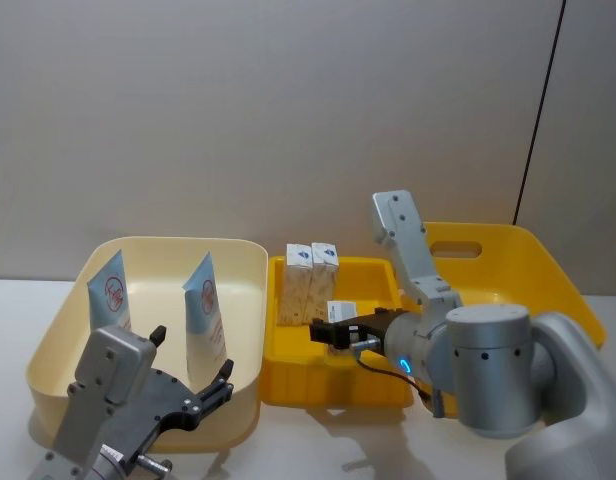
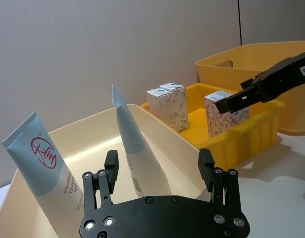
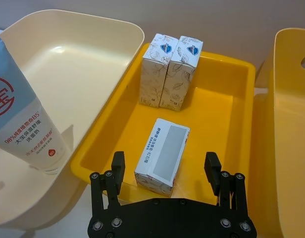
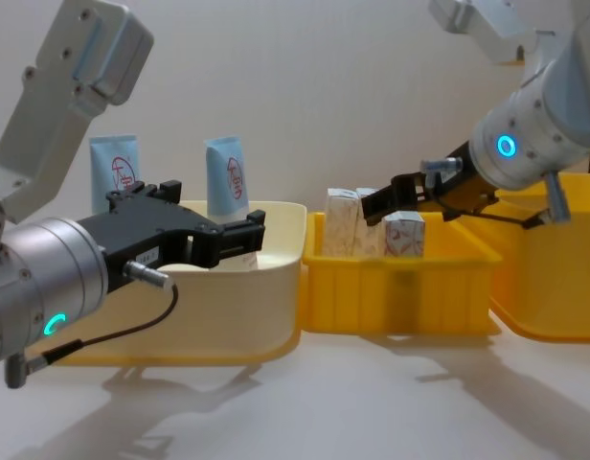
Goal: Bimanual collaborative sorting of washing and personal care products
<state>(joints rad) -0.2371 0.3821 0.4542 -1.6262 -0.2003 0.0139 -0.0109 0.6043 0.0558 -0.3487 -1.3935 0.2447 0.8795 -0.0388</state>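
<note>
Spread wide, the right tool [image 3: 165, 157] is hovering over the small beige carton [image 3: 163, 148] in the yellow plastic bin [image 3: 217, 109], long axis lying between its fingers [image 3: 118, 166]; the left tool [image 2: 158, 156] is idling, wide, at the cream plastic tray [image 2: 93, 148].

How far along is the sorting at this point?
Done: two tubes stand in the cream tray, two cartons in the small yellow tray. In hand: nothing gripped; the right gripper is open around a third carton lying there; the left gripper is open near the tubes. Left: likely just pulling back.
</note>
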